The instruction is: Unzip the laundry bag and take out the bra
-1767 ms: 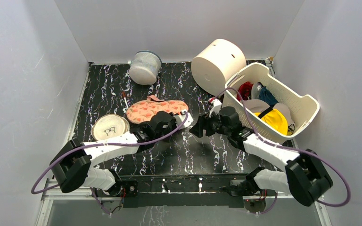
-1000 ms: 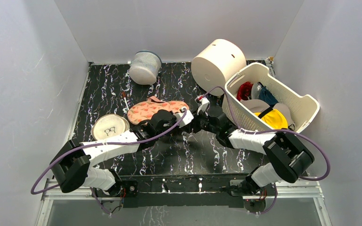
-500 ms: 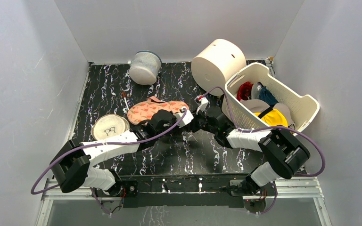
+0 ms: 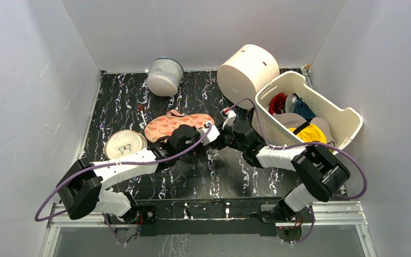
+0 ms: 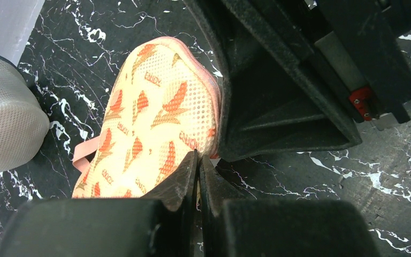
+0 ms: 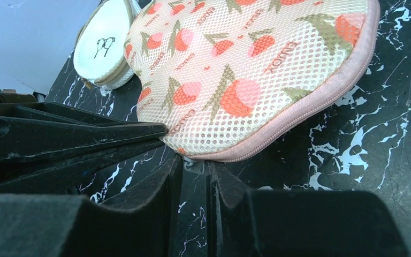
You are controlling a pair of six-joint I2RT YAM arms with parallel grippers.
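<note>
Black, white-veined marble counter (image 4: 192, 176): salmon-orange, peanut-shaped mesh laundry bag (image 4: 177, 124) is held up at a tilt near its centre. Left gripper (image 5: 197, 156): jaws pressed together on the bag's 4 o'clock end. Right gripper (image 6: 193, 163): jaws narrow at the same pink rim; whether it holds anything cannot be told.

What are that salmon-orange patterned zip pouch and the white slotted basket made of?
The salmon-orange patterned zip pouch looks like soft synthetic mesh fabric: tiny holes cover it, with pink edge binding. The white slotted basket looks like rigid matte plastic, given its regular perforated walls.
</note>
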